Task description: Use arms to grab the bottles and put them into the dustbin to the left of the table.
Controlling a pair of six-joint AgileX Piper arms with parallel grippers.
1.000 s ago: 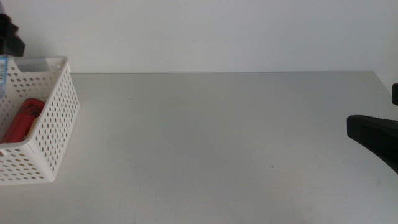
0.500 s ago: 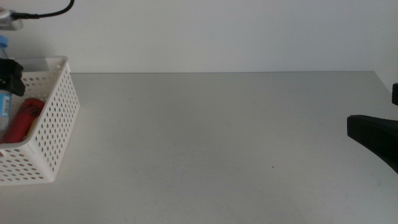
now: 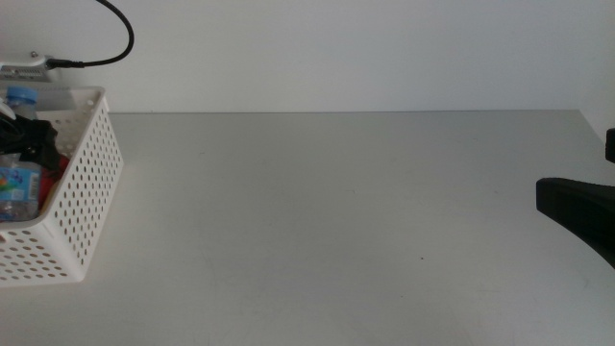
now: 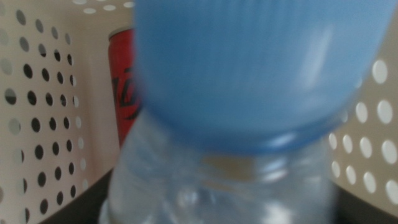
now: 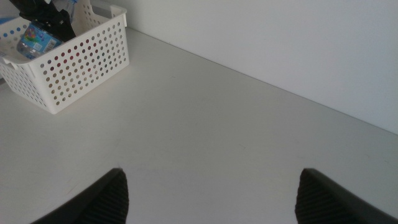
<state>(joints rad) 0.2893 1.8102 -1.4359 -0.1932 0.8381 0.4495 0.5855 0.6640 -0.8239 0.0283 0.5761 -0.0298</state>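
Observation:
The white perforated dustbin [image 3: 91,183] stands at the table's left edge. My left gripper [image 3: 24,139] is down inside it, shut on the clear water bottle [image 3: 19,183] with the blue cap [image 3: 21,94]. The bottle fills the left wrist view [image 4: 255,68], with the red soda can [image 4: 127,87] lying behind it in the dustbin [image 4: 43,124]. A sliver of the can [image 3: 61,165] shows in the middle view. The right wrist view shows the dustbin [image 5: 81,62], bottle [image 5: 37,40] and left gripper [image 5: 46,15]. My right gripper [image 3: 577,207] waits open at the right edge. The yellow tea bottle is out of view.
The light-grey table [image 3: 327,221] stretches from the dustbin to the right gripper [image 5: 211,186]. A white wall runs behind its far edge. A black cable [image 3: 110,43] loops above the dustbin.
My left gripper has come down into the dustbin with the water bottle, which now hides most of the red can. The right arm has not moved.

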